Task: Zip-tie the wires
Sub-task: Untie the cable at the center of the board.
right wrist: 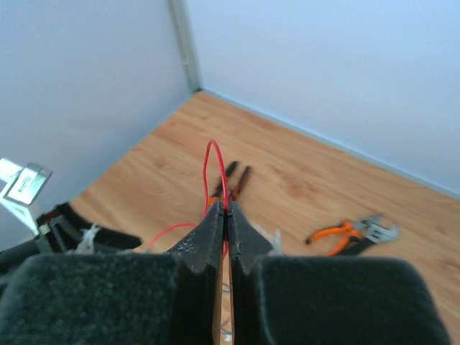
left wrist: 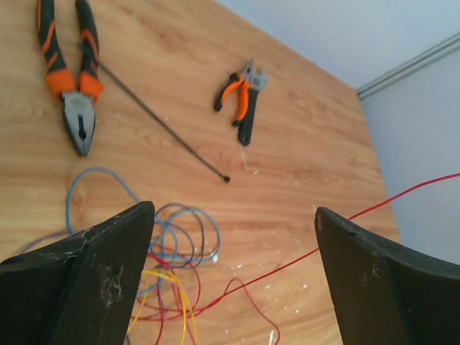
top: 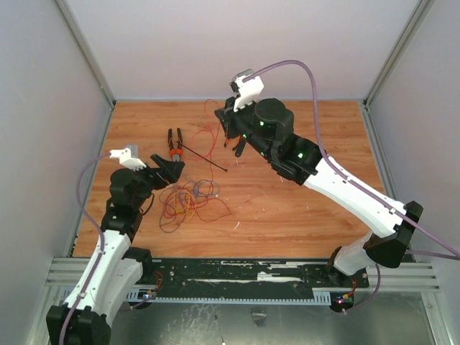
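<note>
The wires (top: 188,200) lie as a loose tangle of red, orange and dark loops on the wooden table (top: 302,208); in the left wrist view the wires (left wrist: 167,253) also show blue and yellow strands. My left gripper (top: 169,169) hovers at the tangle's left edge, and there my left gripper (left wrist: 233,215) stands wide open with nothing between its fingers. Raised above the table's far middle, my right gripper (top: 229,128) is shut on one red wire (right wrist: 209,167), which loops up past the tips of the right gripper (right wrist: 226,214). The black zip tie (top: 203,156) lies flat between the arms, and the left wrist view shows the zip tie (left wrist: 162,127) too.
Orange-handled pliers (top: 174,145) lie at the zip tie's far end, the same pliers (left wrist: 74,86) showing in the left wrist view. Small orange cutters (left wrist: 243,99) rest under the right gripper, the cutters (right wrist: 351,234) also seen from the right wrist. Grey walls enclose three sides.
</note>
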`<state>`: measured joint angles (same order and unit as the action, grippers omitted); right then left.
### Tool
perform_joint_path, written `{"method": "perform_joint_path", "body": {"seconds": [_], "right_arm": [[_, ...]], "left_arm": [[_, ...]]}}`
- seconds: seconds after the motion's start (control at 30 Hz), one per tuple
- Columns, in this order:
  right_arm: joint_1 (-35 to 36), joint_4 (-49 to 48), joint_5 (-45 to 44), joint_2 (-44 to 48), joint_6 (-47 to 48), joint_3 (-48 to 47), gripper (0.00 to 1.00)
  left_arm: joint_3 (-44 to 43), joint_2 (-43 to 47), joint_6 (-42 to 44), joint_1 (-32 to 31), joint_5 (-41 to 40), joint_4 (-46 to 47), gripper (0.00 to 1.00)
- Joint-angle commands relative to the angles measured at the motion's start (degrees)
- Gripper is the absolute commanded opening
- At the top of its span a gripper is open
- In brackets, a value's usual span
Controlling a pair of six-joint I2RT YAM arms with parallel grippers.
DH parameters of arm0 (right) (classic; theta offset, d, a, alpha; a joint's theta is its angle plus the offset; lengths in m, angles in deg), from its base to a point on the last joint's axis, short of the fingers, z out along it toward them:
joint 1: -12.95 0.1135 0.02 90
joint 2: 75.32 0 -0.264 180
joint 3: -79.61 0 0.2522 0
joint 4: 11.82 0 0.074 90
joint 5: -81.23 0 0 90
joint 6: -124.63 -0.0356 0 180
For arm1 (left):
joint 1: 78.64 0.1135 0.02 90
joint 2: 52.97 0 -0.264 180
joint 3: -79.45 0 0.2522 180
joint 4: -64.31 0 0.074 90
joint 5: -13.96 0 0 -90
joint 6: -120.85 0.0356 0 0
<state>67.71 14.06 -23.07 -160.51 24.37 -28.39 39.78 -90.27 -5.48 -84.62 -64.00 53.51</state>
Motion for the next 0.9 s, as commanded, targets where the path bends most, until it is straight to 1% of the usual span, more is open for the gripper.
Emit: {"method": "perform_joint_path", "body": {"seconds": [0.0,0.1,0.2,0.33,0.43,0.6,0.63,0.67,0.77,0.87], "right_arm": [[-1.7,2.5,-10.6,4.7,4.2,-3.2,0.0],[-2.9,2.0,-13.9,8.6,6.1,-3.3,0.0],[-3.1,1.7,-20.6,13.7,8.6,-2.6,0.0],[-3.5,0.6,-29.4,20.5,11.6,1.5,0.0],[-4.0,2.4,-34.6,24.1,12.0,4.0,0.0],[-4.1,4.8,-35.0,28.2,9.8,8.9,0.0],[-4.1,5.4,-35.0,28.6,9.4,9.3,0.0],[-4.2,6.1,-35.2,28.7,9.2,9.7,0.0],[-4.4,7.6,-36.7,28.8,9.2,10.4,0.0],[-4.5,8.1,-36.0,29.7,8.3,11.1,0.0]], "left_arm": [[3.0,-2.2,-1.6,-2.6,-3.0,1.6,0.98],[4.6,-4.4,-0.7,-6.8,-8.1,1.6,0.98],[4.5,-7.0,-0.2,-11.3,-13.1,1.7,0.98],[3.7,-10.9,1.3,-16.2,-19.0,2.0,0.98],[2.9,-14.4,1.6,-18.6,-21.9,2.2,0.98],[2.6,-18.7,1.2,-22.3,-23.3,4.7,0.98],[2.4,-18.8,1.0,-23.3,-23.4,5.2,0.98],[2.1,-21.2,1.1,-24.2,-23.5,5.7,0.98],[0.5,-23.9,1.5,-27.3,-24.2,5.9,0.98],[-1.0,-27.1,1.6,-30.5,-24.3,6.7,0.98]]}}
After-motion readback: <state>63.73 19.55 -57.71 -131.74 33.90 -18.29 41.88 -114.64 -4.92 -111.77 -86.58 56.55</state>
